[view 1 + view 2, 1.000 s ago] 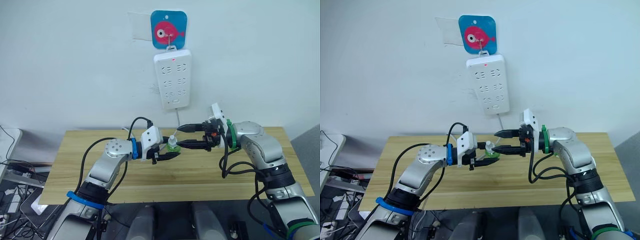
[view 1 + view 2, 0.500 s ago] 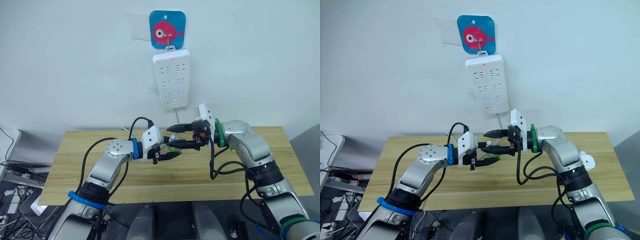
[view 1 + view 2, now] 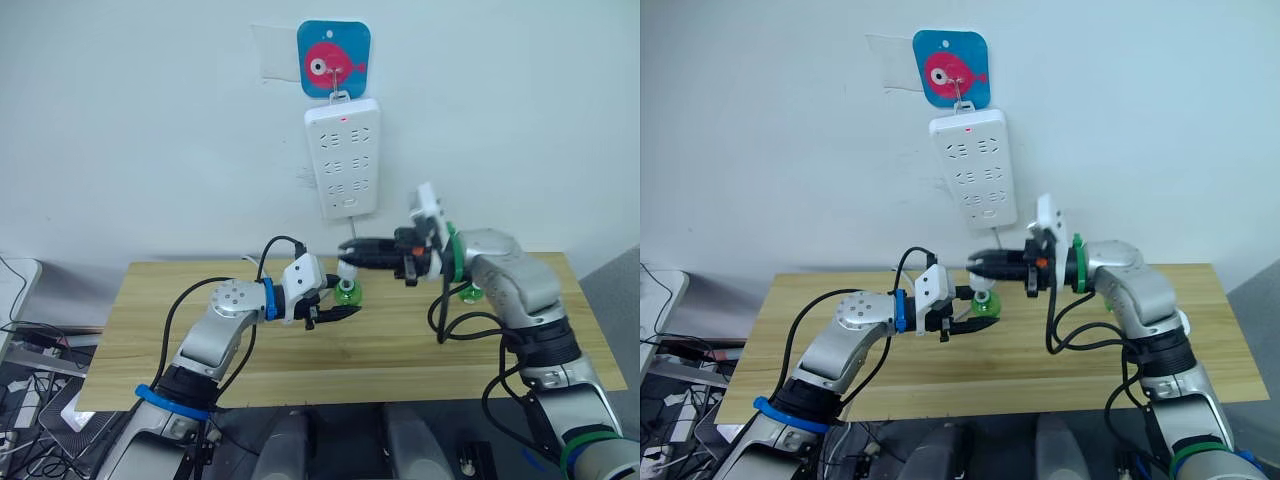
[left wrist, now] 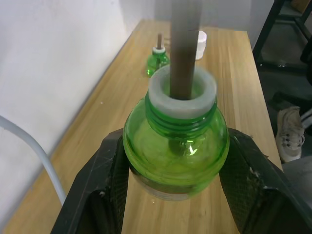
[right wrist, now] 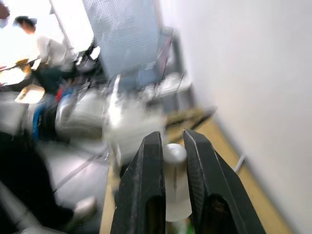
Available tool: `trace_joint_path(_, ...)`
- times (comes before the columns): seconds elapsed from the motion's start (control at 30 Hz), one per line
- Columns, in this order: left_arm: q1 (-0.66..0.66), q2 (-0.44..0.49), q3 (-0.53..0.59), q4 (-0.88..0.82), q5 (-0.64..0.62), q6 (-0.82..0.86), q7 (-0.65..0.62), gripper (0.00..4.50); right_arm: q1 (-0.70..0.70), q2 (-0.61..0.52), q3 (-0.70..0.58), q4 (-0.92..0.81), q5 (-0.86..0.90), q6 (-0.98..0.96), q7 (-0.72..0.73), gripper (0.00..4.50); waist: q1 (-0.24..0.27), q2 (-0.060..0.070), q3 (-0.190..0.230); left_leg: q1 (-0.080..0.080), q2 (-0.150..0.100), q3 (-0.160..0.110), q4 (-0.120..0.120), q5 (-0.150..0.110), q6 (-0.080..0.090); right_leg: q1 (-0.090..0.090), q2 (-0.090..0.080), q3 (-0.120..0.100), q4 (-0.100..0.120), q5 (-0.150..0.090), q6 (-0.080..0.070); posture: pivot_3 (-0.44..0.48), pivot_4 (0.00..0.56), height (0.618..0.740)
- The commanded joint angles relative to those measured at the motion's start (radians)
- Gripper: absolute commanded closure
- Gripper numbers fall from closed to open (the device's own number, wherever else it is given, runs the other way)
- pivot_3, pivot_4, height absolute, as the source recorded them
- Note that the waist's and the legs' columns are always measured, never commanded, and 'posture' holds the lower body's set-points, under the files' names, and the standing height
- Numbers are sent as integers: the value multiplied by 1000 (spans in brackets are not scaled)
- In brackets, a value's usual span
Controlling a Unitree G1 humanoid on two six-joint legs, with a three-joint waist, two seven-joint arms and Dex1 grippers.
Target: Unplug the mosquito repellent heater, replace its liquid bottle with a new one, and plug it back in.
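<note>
Your left end effector is clamped on the new one, upright above the desk — its wick stands bare. Your right end effector pinches the white cap at the bottle's 12 o'clock; another liquid bottle stands apart on the desk.

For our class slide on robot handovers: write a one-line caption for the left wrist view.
Left gripper holds green bottle, wick up; another green bottle stands on the wooden table.
</note>
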Motion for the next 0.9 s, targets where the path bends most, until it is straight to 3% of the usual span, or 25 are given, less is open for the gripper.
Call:
trace_joint_path(0.03, 45, 17, 35, -19, -1, -22, 21, 2259, 19, -12, -137, -88, 64, 73, -165, 4255, 1, 0, 0, 0, 0, 0, 0, 0, 0, 0, -1, 0, 0, 0, 0, -67, 216, 740)
trace_joint_path(0.13, 71, 19, 44, -36, -7, -16, 40, 2259, 137, -23, -157, -89, -14, 11, -250, 4255, 10, 0, -1, 0, 0, -1, 0, -1, 1, 1, -2, -1, -1, 0, 0, -71, 215, 740)
trace_joint_path(0.23, 87, 16, 47, -54, -12, -7, 58, 2259, 306, -32, -125, 15, -206, -204, -332, 4255, 18, -1, -1, 0, -1, 0, 0, -1, 2, 1, -2, -1, -1, 0, 0, -73, 210, 740)
trace_joint_path(0.33, 91, 12, 46, -67, -13, 1, 66, 2259, 442, 33, -73, 109, -344, -399, -434, 4255, 18, 0, -1, 0, -2, 2, 0, -1, 2, 1, -1, 0, 1, 0, 0, -70, 205, 740)
trace_joint_path(0.47, 86, 9, 45, -71, -12, 6, 71, 2259, 531, 143, -1, 96, -483, -494, -612, 4255, -5, 2, -2, 1, 1, 5, -1, 0, 1, -1, 1, 3, 3, 0, 0, -68, 199, 740)
trace_joint_path(0.6, 81, 6, 47, -78, -10, 12, 73, 2259, 494, 189, -31, 277, -525, -584, -703, 4255, -10, 1, -4, 2, 2, 4, -1, 1, -2, -1, 3, 3, 3, 0, 0, -59, 193, 740)
trace_joint_path(0.9, 89, 15, 52, -107, -17, 29, 75, 2259, 311, 154, -93, 645, -536, -779, -749, 4255, -1, 2, -4, 2, 1, 5, -1, 2, -2, 0, 3, 3, 2, 0, 0, -39, 192, 740)
